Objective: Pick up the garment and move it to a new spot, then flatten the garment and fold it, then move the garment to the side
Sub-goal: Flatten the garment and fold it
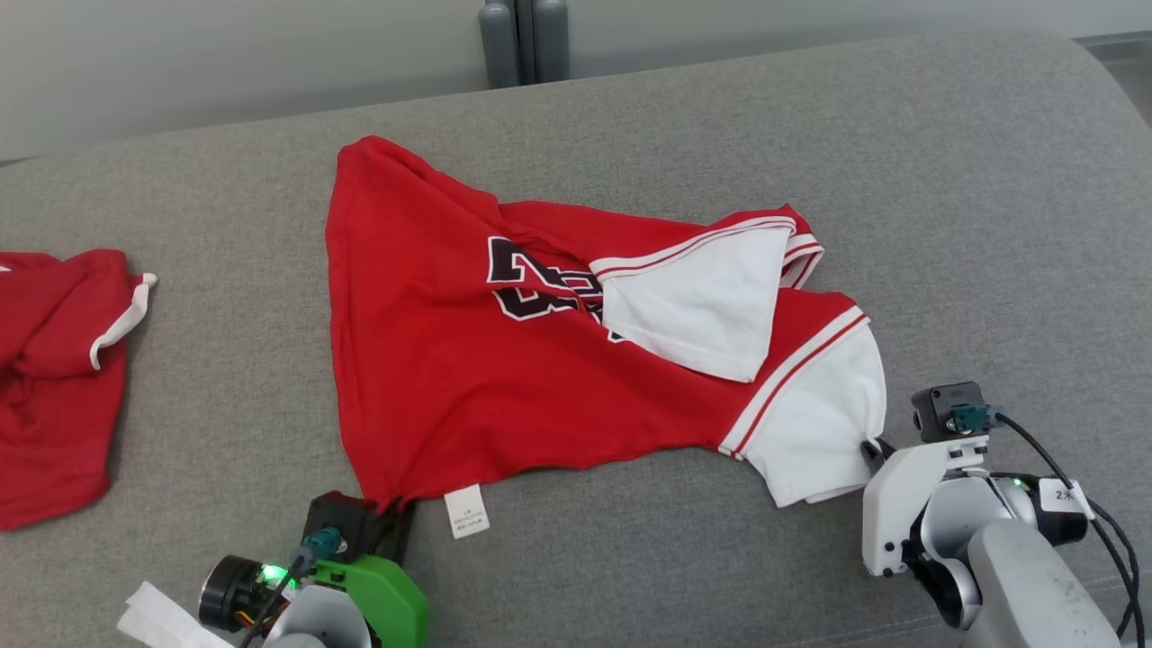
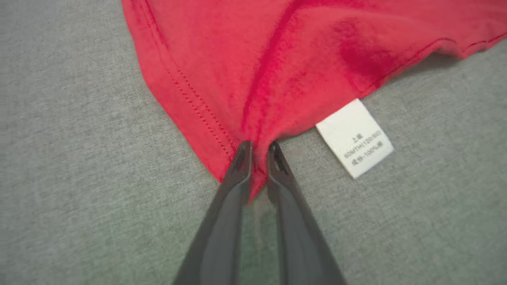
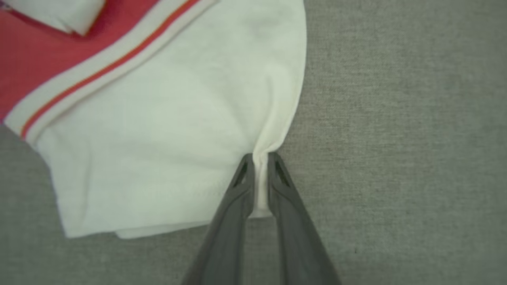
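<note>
Two thin pinches of shirt (image 1: 432, 378) are clamped by left tool (image 2: 259, 147) and right tool (image 3: 260, 157); either could be lost by tugging.

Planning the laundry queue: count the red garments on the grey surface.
2. The red jersey with white sleeves lies mid-surface; a red white-trimmed garment sits at the left edge, partly cut off.

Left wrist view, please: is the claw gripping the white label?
No, the left claw pinches the red garment at its corner; the white label lies beside it.
</note>
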{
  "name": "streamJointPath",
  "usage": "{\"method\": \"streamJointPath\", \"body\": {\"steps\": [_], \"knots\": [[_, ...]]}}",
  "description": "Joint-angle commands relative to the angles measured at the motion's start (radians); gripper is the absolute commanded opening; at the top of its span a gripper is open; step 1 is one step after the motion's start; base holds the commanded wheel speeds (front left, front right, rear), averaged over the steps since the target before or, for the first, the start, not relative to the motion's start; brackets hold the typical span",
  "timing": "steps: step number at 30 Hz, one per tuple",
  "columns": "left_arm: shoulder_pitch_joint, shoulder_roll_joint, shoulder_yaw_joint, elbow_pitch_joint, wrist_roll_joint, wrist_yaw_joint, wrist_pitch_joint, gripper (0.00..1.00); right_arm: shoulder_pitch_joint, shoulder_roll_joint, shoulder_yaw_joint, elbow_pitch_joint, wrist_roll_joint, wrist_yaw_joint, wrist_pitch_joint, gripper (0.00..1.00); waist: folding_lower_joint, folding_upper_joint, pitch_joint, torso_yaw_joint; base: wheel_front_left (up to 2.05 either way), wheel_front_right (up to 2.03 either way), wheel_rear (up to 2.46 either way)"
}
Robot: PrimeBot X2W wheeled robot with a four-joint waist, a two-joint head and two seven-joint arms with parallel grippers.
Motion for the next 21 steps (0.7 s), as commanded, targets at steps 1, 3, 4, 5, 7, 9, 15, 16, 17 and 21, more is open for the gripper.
{"method": "streamJointPath", "body": {"steps": [1,3,4,5,7,9,15,16,17,21], "knots": [[0.024,0.013,0.004,0.021,-0.019,-0.004,0.018,0.0,0.024,0.014,-0.003,0.009,0.047,0.004,0.0,0.0,0.0,-0.0001,-0.012,-0.003,0.0,0.0,0.0],[0.032,0.021,0.028,-0.014,-0.043,-0.004,0.006,0.0,0.02,0.027,-0.027,-0.037,0.136,0.004,-0.023,0.0,0.0,-0.0001,-0.028,-0.005,0.0,0.0,0.0],[0.039,0.026,0.042,-0.047,-0.062,-0.006,0.003,0.0,0.021,0.034,-0.04,-0.074,0.198,0.004,-0.031,0.0,0.0,-0.0001,-0.039,-0.007,0.0,0.0,0.0],[0.043,0.028,0.058,-0.079,-0.084,-0.007,0.005,0.0,0.027,0.036,-0.043,-0.108,0.25,0.004,-0.03,0.0,0.0,-0.0001,-0.049,-0.008,0.0,0.0,0.0],[0.066,0.035,0.091,-0.169,-0.124,-0.005,0.022,0.0,0.053,0.033,-0.057,-0.204,0.378,0.002,-0.014,0.0,0.0,-0.0001,-0.069,-0.01,0.0,0.0,0.0],[0.103,0.048,0.121,-0.292,-0.167,-0.005,0.05,0.0,0.086,0.018,-0.082,-0.32,0.489,0.002,0.008,0.0,0.0,-0.0001,-0.09,-0.015,0.0,0.0,0.0],[0.207,0.09,0.184,-0.756,-0.289,0.005,0.195,0.0,0.188,0.001,-0.198,-0.695,0.739,0.003,0.083,0.0,0.0,-0.0001,-0.154,-0.034,0.0,0.0,0.0],[0.215,0.108,0.19,-0.84,-0.294,0.007,0.228,0.0,0.202,0.003,-0.222,-0.76,0.767,0.003,0.099,0.0,0.0,-0.0001,-0.163,-0.039,0.0,0.0,0.0],[0.218,0.114,0.198,-0.901,-0.308,0.014,0.251,0.0,0.209,0.002,-0.24,-0.808,0.781,0.003,0.114,0.0,0.0,-0.0001,-0.168,-0.044,0.0,0.0,0.0],[0.173,0.176,0.24,-1.131,-0.355,0.021,0.368,0.0,0.195,0.004,-0.336,-1.003,0.824,0.003,0.184,0.0,0.0,-0.0001,-0.174,-0.064,0.0,0.0,0.0]]}}
